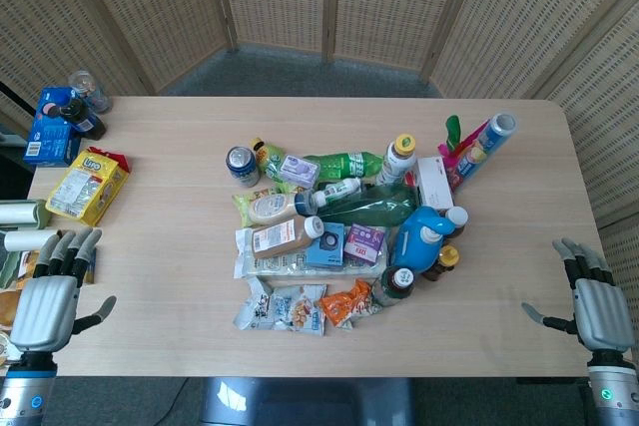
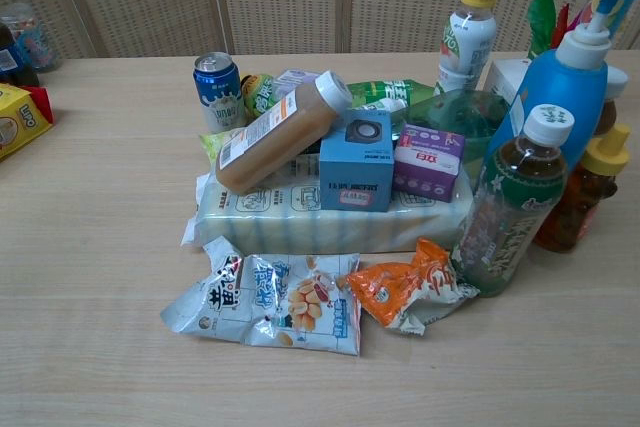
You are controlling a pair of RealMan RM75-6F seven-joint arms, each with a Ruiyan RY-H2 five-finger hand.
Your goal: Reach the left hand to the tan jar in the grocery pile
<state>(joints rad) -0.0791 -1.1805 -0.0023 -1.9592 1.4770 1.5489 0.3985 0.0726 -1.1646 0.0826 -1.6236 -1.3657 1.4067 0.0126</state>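
The left hand (image 1: 52,296) hovers at the near table edge, well left of the tan jar (image 1: 284,236), fingers spread and holding nothing, so the reach looks not yet begun. The jar lies on its side, white cap tilted up against the small blue box (image 1: 325,244), propped on the flat pale packet (image 2: 330,212) under both. Well right of the jar, the right hand (image 1: 591,298) is likewise spread, palm empty.
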